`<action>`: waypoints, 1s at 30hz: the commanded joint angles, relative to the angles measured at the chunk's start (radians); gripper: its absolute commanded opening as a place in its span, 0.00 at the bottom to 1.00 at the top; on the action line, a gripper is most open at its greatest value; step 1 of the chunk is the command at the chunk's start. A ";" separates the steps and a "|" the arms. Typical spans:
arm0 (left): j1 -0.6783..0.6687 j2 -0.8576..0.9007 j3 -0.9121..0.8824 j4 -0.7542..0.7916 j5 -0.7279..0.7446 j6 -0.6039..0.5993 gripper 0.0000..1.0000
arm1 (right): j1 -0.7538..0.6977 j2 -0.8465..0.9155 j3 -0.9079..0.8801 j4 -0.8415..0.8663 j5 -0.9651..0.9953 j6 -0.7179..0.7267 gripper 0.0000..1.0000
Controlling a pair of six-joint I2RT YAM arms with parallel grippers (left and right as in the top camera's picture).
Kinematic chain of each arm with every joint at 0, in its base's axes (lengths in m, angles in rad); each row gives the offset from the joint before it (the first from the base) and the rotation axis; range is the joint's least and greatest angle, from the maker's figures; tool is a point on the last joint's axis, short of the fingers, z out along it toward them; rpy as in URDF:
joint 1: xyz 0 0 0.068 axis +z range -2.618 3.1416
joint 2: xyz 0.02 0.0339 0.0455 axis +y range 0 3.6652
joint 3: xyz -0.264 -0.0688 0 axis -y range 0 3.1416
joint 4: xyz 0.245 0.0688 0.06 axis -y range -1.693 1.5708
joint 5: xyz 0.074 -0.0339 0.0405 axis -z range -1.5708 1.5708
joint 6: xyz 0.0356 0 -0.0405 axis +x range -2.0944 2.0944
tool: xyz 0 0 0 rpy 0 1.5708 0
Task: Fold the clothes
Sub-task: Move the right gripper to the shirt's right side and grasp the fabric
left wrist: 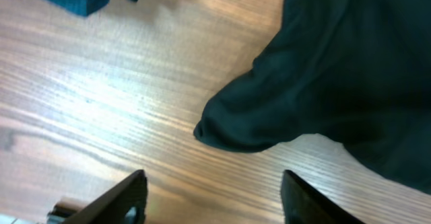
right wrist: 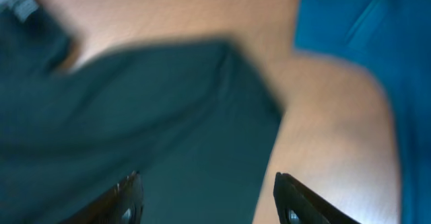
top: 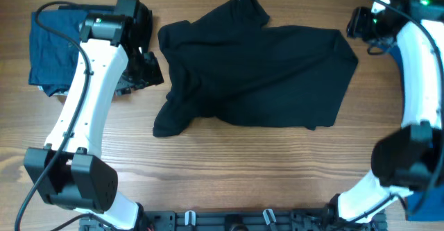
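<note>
**Clerk:** Where is the main garment?

**Inspector:** The black shirt [top: 257,71] lies unfolded at the middle of the wooden table [top: 243,168]. It is soft, matte and rumpled. A sleeve points to the far edge and one rounded lobe of fabric trails toward the near left.

**Clerk:** And the other clothes?

**Inspector:** A navy garment [top: 52,47] sits bunched at the far left corner, partly under the left arm. A bright blue cloth [right wrist: 363,49], smooth in look, lies at the right, beside the shirt's edge.

**Clerk:** Left gripper?

**Inspector:** The left gripper [left wrist: 214,200] has its fingers spread wide and holds nothing. It is over bare, streaky wood grain, with the shirt's lobe just ahead of it.

**Clerk:** Right gripper?

**Inspector:** The right gripper [right wrist: 210,200] also has its fingers parted, above the black fabric. That view is blurred, but the gripper does not touch the fabric.
</note>
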 commanded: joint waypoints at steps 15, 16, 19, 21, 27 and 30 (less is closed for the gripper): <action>0.008 0.008 -0.178 0.271 -0.012 -0.007 0.51 | 0.097 -0.023 -0.566 -0.041 -0.237 0.113 0.22; 0.008 0.008 -0.178 0.271 -0.012 -0.007 0.49 | 0.100 -0.023 -0.601 0.006 -0.243 0.113 0.17; 0.008 0.009 -0.178 0.271 -0.012 -0.007 0.44 | 0.104 -0.023 -0.700 0.145 -0.246 0.131 0.04; 0.008 0.009 -0.178 0.271 -0.012 -0.007 0.44 | 0.104 -0.023 -0.744 0.214 -0.245 0.131 0.04; 0.008 0.009 -0.178 0.269 -0.012 -0.007 0.48 | 0.104 -0.019 -0.795 0.302 -0.188 0.131 0.04; 0.008 0.010 -0.178 0.267 -0.012 -0.007 0.49 | 0.104 -0.019 -0.822 0.357 -0.185 0.132 0.04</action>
